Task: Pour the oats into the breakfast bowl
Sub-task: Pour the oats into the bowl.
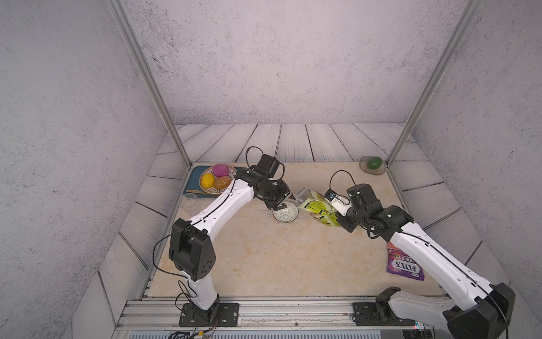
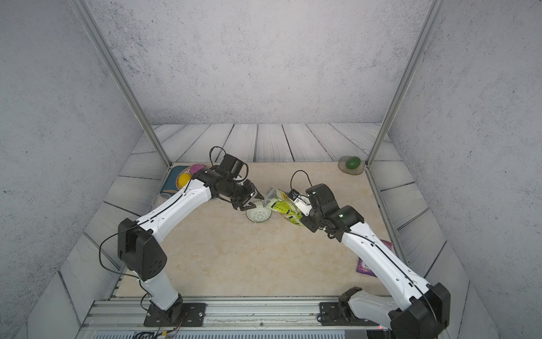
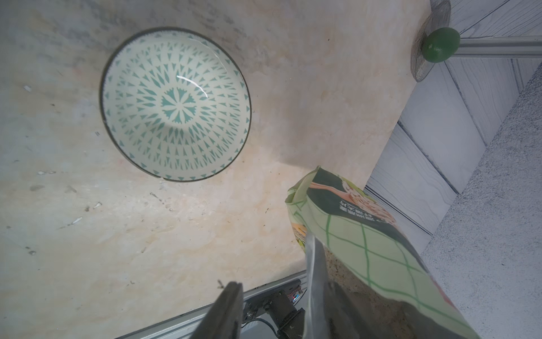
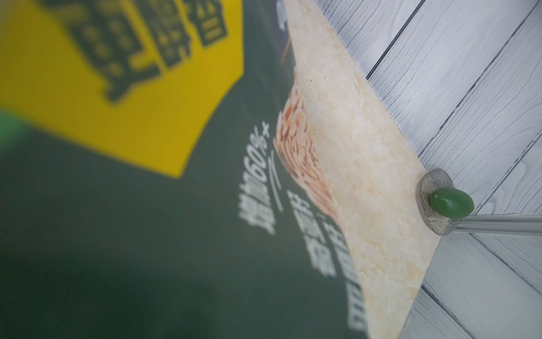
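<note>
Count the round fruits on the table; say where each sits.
4. Pink fruit, yellow fruit and brown fruit share the patterned dish, far left; green fruit sits on the glass saucer, far right corner. The left arm might hide another.

The breakfast bowl (image 1: 285, 212) stands mid-table, and the oats bag (image 1: 318, 210) is just to its right, tilted with its mouth toward the bowl. At far left a fruit dish (image 1: 217, 179) sits on a mat (image 1: 195, 176), with a cup (image 1: 187, 201) in front. At far right a plate (image 1: 364, 167) bears one fruit (image 1: 374, 163). Nearer, a sweets bag (image 1: 404, 265) lies flat.
</note>
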`<action>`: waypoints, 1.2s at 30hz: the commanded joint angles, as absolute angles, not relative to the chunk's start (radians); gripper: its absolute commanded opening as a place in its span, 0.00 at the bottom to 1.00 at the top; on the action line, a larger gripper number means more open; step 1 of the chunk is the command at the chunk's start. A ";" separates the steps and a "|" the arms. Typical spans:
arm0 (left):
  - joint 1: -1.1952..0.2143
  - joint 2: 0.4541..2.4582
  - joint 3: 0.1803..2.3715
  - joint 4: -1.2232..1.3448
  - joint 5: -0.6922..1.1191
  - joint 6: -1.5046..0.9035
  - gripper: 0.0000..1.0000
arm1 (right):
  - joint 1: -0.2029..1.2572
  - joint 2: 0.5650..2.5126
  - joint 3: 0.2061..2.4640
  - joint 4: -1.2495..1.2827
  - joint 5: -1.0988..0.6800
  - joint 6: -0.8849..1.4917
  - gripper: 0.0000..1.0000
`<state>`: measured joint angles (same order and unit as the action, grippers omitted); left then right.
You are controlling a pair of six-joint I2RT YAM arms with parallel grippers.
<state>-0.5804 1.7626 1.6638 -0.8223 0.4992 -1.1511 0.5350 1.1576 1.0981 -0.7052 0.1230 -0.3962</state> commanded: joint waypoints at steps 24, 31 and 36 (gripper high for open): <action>-0.646 1.853 1.645 -0.821 0.561 -1.189 0.00 | 0.537 1.161 1.146 -0.480 0.241 -0.594 0.00; -0.647 1.867 1.595 -0.976 0.553 -1.063 0.00 | 0.535 1.196 1.175 -0.498 0.258 -0.669 0.00; -0.643 1.888 1.611 -1.083 0.488 -0.991 0.00 | 0.534 1.205 1.184 -0.492 0.259 -0.682 0.00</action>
